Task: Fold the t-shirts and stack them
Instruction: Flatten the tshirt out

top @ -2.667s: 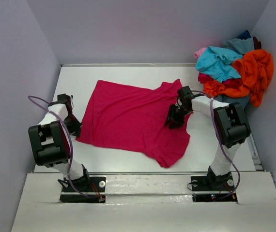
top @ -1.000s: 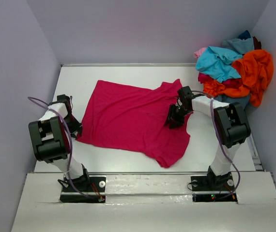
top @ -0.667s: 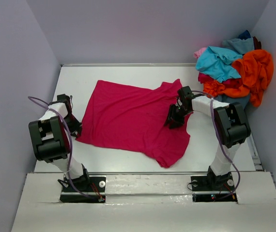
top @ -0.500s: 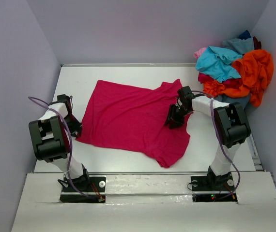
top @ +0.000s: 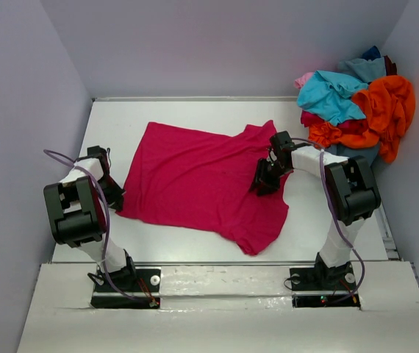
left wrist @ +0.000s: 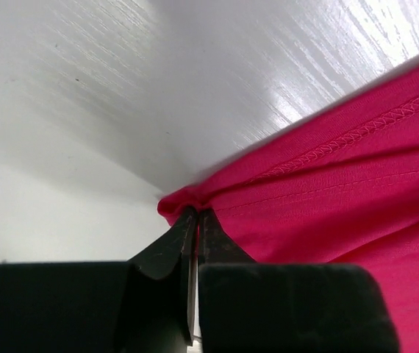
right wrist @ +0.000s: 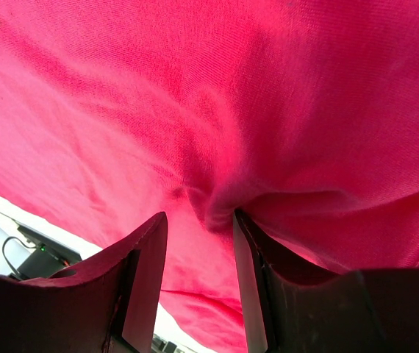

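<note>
A crimson-magenta t-shirt (top: 195, 176) lies spread out on the white table (top: 195, 114). My left gripper (top: 113, 195) is at the shirt's near left corner. In the left wrist view it (left wrist: 195, 215) is shut on that hemmed corner of the shirt (left wrist: 342, 198), low over the table. My right gripper (top: 262, 184) is down on the shirt's right side, near a sleeve. In the right wrist view it (right wrist: 198, 218) is open, its fingers pressed into the shirt (right wrist: 195, 88), with a small ridge of cloth raised between them.
A heap of other t-shirts sits at the back right corner: orange (top: 389, 107), turquoise (top: 327, 95), pink (top: 305, 78) and dark blue (top: 372, 53). Grey walls close in the table on the left, back and right.
</note>
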{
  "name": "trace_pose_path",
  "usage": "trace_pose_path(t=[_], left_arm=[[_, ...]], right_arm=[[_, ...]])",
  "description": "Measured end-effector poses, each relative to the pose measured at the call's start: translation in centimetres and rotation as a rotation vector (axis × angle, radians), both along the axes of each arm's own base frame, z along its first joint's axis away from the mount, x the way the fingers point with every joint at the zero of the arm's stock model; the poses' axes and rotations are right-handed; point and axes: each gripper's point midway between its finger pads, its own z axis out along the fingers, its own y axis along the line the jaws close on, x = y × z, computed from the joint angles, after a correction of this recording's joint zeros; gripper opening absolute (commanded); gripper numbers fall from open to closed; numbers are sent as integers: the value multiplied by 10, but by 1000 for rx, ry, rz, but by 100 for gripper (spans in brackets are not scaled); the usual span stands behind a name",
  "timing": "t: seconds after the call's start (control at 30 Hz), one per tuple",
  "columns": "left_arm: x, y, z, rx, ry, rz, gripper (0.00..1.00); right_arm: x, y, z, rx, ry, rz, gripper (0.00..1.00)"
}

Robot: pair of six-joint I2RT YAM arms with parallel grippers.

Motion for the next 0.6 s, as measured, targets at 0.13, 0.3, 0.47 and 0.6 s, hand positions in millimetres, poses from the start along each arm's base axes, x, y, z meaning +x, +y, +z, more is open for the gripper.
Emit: trace_pose_path(t=[0.13,0.3,0.47,0.6], left_arm=[[0,0,0,0,-1,0,6],[-1,0,1,3,-3,2,6],[-1,0,4,5,-10,9,6],[-2,-1,10,7,-24,16,6]], right_arm=[[0,1,0,4,1,1,48],[-1,1,0,8,2,2,48],[-1,1,0,9,2,3,48],[-1,1,0,10,1,3,48]])
